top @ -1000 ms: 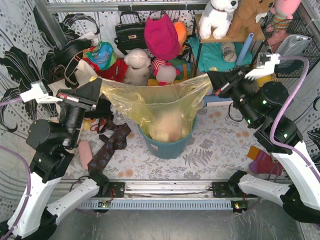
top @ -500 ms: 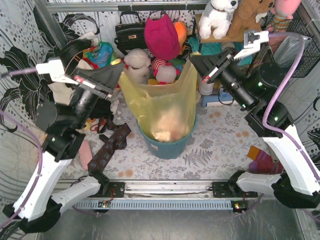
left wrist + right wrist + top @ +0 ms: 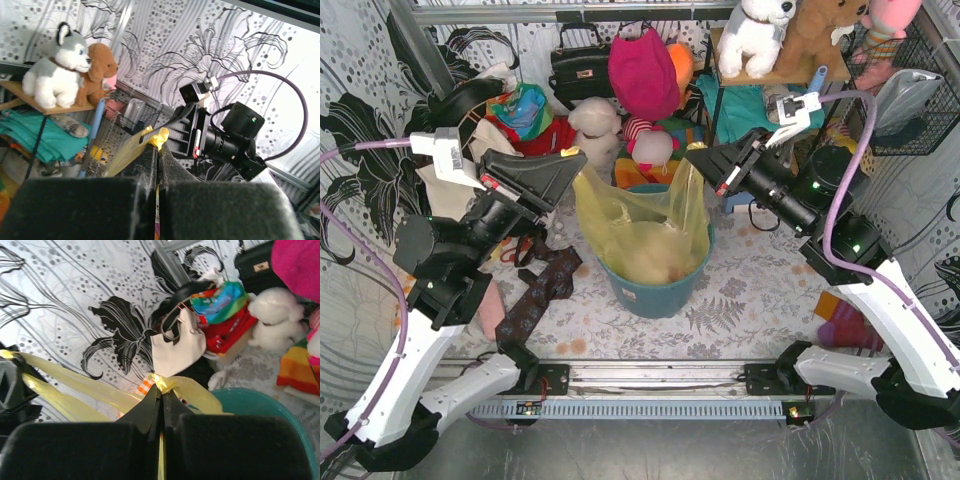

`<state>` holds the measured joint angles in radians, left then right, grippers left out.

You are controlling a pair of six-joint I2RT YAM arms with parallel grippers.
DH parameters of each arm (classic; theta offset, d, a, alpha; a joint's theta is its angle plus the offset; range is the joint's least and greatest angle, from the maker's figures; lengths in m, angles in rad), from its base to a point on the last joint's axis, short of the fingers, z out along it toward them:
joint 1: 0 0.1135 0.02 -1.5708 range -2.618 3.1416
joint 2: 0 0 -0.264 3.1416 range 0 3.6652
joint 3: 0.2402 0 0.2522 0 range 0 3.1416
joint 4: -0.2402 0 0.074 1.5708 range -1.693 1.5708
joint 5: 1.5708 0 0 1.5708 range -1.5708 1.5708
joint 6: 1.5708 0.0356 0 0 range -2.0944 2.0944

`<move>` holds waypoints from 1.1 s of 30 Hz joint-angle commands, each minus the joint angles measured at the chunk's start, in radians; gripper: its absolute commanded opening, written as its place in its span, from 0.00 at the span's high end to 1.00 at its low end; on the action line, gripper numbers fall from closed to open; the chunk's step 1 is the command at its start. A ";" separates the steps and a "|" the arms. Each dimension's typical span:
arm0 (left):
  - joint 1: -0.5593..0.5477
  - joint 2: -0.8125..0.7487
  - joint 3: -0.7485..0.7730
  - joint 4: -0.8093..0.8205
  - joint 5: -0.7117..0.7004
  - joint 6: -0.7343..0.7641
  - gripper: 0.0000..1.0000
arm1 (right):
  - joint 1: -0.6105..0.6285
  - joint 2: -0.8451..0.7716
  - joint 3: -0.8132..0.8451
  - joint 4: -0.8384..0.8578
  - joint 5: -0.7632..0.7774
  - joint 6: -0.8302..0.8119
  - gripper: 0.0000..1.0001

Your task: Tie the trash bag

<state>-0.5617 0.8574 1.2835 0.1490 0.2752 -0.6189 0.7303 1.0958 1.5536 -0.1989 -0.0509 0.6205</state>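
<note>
Bright, even light is cast from above, and only soft shadows are seen. Dull glare is carried by the near metal table edge [image 3: 650, 450]. In the wrist views the left gripper [image 3: 157, 150] and right gripper [image 3: 161, 390] are rendered dark and blurred, while the background is sharper. The patterned wall [image 3: 295, 70] is washed out at the right.

Black-and-white flowered wall sheets [image 3: 360, 110] fill the left of the frame, a leaf-printed tabletop [image 3: 750, 290] the centre, a wooden shelf [image 3: 770, 76] upper right.
</note>
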 commanded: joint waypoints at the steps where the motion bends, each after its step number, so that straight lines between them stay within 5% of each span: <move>1: 0.002 0.013 0.018 0.010 -0.081 0.055 1.00 | 0.003 -0.021 -0.014 0.047 0.074 0.007 1.00; 9: 0.002 0.204 0.382 -0.051 0.049 0.054 1.00 | 0.003 0.164 0.400 -0.042 -0.003 -0.066 1.00; 18: 0.002 0.031 -0.013 0.007 -0.016 -0.012 1.00 | 0.003 0.026 0.011 0.135 0.009 0.034 1.00; 21: 0.003 0.061 0.057 -0.039 -0.027 0.014 1.00 | 0.003 0.042 0.030 0.144 0.006 0.035 1.00; 28: 0.002 0.164 0.281 -0.067 0.025 0.007 1.00 | 0.003 0.184 0.379 -0.002 -0.007 -0.020 1.00; 33: 0.002 0.088 0.092 -0.040 -0.023 -0.028 1.00 | 0.003 0.092 0.136 0.077 0.021 0.032 1.00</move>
<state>-0.5617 1.0065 1.4899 0.0513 0.2806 -0.6147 0.7303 1.2610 1.8400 -0.2089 -0.0444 0.6201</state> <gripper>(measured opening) 0.009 0.003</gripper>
